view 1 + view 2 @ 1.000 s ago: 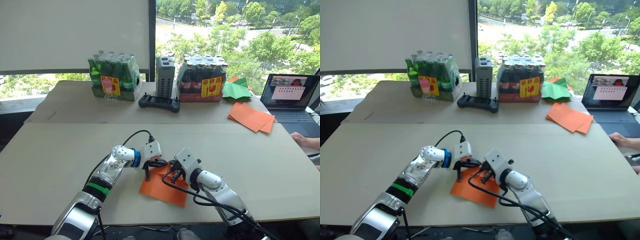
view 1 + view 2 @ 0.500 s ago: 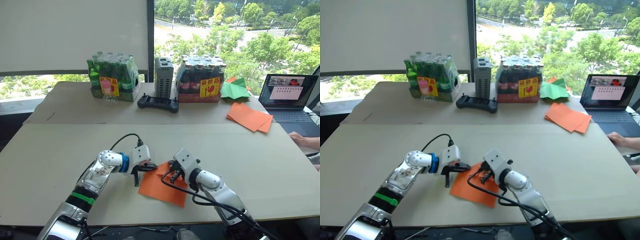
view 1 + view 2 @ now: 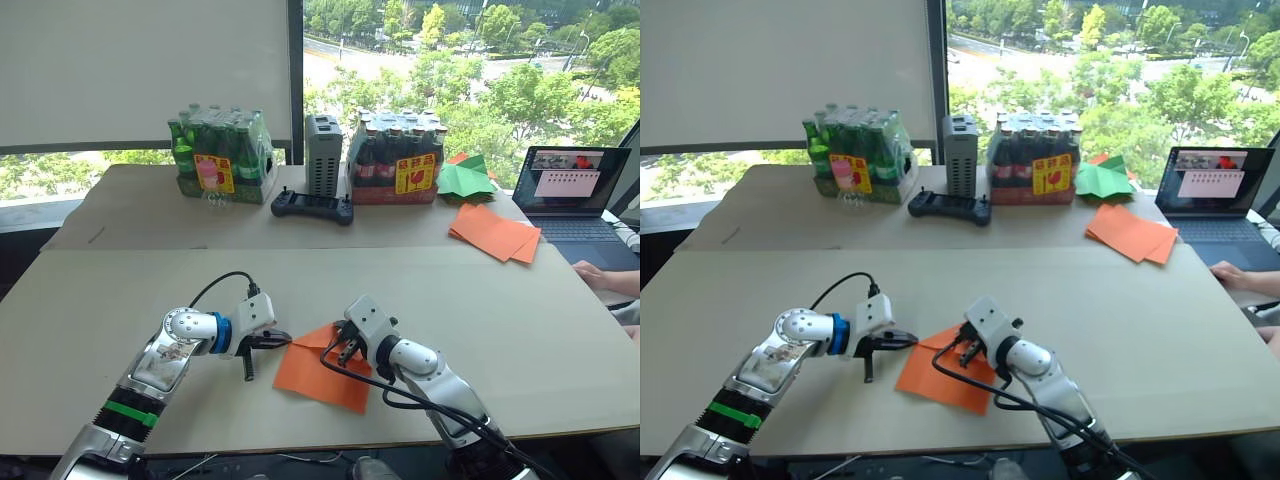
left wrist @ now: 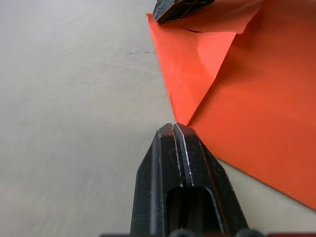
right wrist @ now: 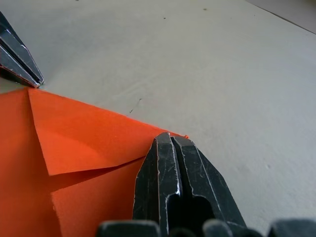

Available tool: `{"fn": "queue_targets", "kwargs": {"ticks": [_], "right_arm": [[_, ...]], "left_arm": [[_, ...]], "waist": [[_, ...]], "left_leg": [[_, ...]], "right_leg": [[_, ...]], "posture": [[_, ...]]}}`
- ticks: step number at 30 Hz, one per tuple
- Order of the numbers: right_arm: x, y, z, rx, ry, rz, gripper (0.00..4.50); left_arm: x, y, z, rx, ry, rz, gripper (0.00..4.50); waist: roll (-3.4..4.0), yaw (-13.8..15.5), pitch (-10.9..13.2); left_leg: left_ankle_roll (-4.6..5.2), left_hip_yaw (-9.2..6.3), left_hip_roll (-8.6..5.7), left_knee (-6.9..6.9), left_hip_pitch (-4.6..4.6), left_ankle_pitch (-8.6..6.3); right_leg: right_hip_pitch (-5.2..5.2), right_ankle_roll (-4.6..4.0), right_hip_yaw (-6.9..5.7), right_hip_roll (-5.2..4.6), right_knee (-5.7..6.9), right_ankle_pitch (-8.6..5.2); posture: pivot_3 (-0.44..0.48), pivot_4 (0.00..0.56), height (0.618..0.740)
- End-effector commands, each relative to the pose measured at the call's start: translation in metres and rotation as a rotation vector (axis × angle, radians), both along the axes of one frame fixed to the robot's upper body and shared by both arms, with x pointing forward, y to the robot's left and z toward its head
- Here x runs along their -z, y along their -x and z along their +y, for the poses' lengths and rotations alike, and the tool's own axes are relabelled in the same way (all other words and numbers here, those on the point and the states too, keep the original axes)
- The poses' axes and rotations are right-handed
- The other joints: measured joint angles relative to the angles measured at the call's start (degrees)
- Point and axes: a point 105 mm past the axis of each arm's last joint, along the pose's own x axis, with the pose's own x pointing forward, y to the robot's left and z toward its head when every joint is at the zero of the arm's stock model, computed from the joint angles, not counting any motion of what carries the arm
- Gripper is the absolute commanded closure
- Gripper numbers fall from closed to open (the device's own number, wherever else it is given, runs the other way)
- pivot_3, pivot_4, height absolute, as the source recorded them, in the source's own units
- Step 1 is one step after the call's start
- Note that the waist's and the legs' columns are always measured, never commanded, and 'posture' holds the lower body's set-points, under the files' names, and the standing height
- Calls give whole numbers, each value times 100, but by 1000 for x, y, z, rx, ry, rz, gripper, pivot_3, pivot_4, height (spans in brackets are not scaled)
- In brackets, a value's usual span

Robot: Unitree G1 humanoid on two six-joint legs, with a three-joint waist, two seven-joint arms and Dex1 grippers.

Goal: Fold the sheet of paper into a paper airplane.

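Note:
The sheet of paper (image 3: 320, 370) is orange and lies flat near the table's front edge, with two corners folded over into triangular flaps (image 5: 84, 138). My left gripper (image 3: 287, 339) is shut, with its tip (image 4: 174, 126) resting at the sheet's left corner, at the edge of one flap. My right gripper (image 3: 343, 352) is also shut, and its tip (image 5: 170, 138) presses down on the sheet's far corner, at that flap's other end. Neither gripper has paper between its fingers. No paper airplane shape has formed.
At the back right lie a pile of orange sheets (image 3: 497, 232), green paper shapes (image 3: 470, 180) and a laptop (image 3: 572, 190). Two bottle packs (image 3: 220, 155) (image 3: 395, 165), a grey box (image 3: 325, 155) and a black controller (image 3: 310, 207) line the far table. A person's hand (image 3: 605, 278) rests at the right edge.
My left gripper has slid leftwards across the sheet, from beside the right gripper out to the sheet's left corner. The right gripper has stayed on the far corner.

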Motion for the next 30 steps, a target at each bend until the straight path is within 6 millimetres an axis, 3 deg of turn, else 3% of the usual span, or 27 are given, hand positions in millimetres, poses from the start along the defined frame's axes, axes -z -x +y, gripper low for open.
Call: {"fn": "queue_targets", "kwargs": {"ticks": [1,8,13,16,21,26,30], "right_arm": [[-10,-1,-1,-9,-20,-41,4500],[-58,11,-6,-78,-177,-157,4500],[-72,24,-26,-87,-210,-145,4500],[-70,31,-42,-74,-182,-115,4500],[-47,56,-70,-96,-72,9,4500],[-25,80,-81,-153,27,121,4500],[-12,82,-85,-144,79,154,4500]], "left_arm": [[-3,-10,17,-85,-25,7,4477],[-51,-31,13,-106,97,-89,4477],[-54,-22,-14,-19,181,-56,4477],[-40,-9,-36,60,191,-16,4477],[-14,1,-59,125,171,32,4477],[2,0,-59,146,105,35,4477],[14,6,-59,181,51,38,4477]], "waist": [[0,3,1],[4,31,41],[5,125,41],[5,165,41],[2,171,42],[1,118,43],[1,111,43]], "left_leg": [[0,0,0,0,-2,0],[0,-4,-1,3,-58,0],[0,-5,-9,11,-111,0],[0,-5,-14,13,-118,0],[0,-5,-18,19,-116,0],[0,-2,-17,20,-106,0],[0,-2,-15,19,-84,0]], "right_leg": [[-1,0,0,0,0,0],[-50,-24,-3,0,0,16],[-96,-42,-7,-11,-1,31],[-97,-40,-8,-18,-5,31],[-94,-38,-9,-20,-1,31],[-87,-38,-4,-14,-1,31],[-49,5,-2,-10,-3,4]], "posture": [[0,150,733],[0,150,733],[0,150,733],[0,150,733],[0,150,733],[0,150,733],[0,150,733]]}}
